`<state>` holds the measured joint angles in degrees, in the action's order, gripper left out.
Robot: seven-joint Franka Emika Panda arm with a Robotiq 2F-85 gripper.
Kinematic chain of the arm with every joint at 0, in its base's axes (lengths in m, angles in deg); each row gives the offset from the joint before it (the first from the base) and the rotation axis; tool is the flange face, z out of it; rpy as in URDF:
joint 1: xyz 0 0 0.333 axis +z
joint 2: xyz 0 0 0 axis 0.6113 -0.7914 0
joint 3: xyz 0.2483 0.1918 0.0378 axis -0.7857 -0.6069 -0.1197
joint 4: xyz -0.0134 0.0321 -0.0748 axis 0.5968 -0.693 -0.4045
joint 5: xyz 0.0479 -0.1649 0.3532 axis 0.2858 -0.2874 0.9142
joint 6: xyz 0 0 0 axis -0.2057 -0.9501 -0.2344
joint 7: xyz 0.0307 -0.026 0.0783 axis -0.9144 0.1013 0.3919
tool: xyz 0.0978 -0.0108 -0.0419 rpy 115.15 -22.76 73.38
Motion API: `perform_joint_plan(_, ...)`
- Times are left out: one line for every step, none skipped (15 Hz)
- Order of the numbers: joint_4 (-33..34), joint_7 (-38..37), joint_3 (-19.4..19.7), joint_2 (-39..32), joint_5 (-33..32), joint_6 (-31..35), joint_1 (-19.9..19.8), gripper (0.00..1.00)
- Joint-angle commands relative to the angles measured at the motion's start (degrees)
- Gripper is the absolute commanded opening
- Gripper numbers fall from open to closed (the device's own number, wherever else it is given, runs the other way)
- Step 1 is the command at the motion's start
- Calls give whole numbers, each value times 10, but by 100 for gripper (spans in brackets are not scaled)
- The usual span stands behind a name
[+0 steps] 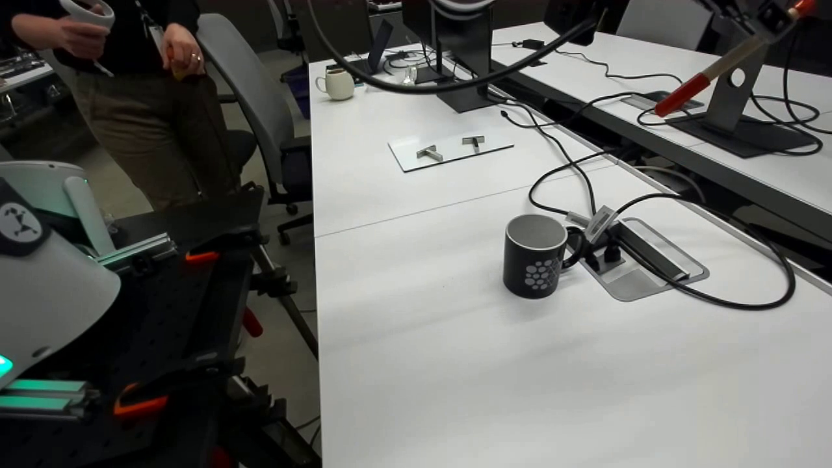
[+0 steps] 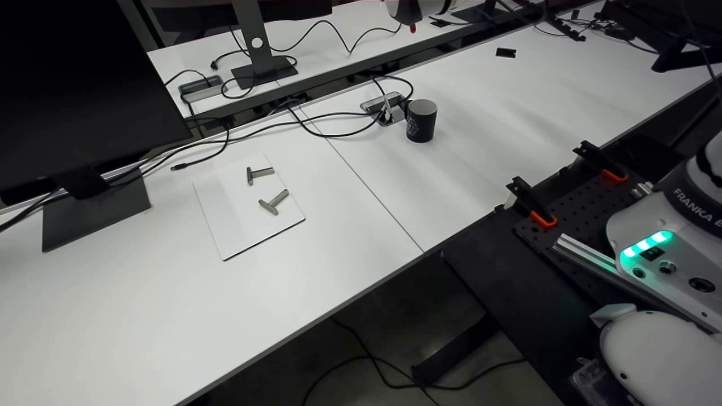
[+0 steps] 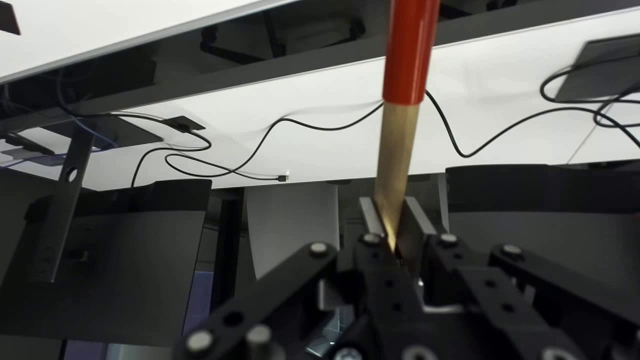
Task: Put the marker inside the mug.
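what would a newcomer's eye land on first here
Likely it lands on the red-and-tan marker, gripped in the pincer and reaching the wrist view's top edge. Next comes the black mug, upright on the white table in both exterior views, then the green lights on the robot's base, at the right of an exterior view.

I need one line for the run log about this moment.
gripper: shut on marker | marker: aloft, outside mug | mug: upright on table | insertion: not yet done

black mug (image 1: 534,261) just sitting upright, red-and-tan marker (image 1: 733,59) tilted midair around its 1:30 in an exterior view
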<state>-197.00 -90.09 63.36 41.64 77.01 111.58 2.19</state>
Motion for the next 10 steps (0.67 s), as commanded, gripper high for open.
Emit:
perform_joint_plan(38, -86, 51, -63, 25, 1, 60, 6)
perform_joint_plan(41, -107, 59, -70, 20, 2, 71, 6)
perform_joint_plan(52, -134, 78, -85, 23, 2, 90, 6)
perform_joint_plan(65, -162, 100, -102, 27, 2, 109, 6)
perform_joint_plan(74, -190, 114, -111, 28, 2, 123, 6)
perform_joint_plan(83, -217, 129, -123, 29, 2, 136, 6)
perform_joint_plan(89, -244, 145, -136, 37, 2, 151, 6)
perform_joint_plan(97, -273, 161, -151, 45, 1, 166, 6)
perform_joint_plan(106, -301, 177, -168, 54, 1, 181, 6)
perform_joint_plan(103, -322, 189, -180, 60, 1, 195, 6)
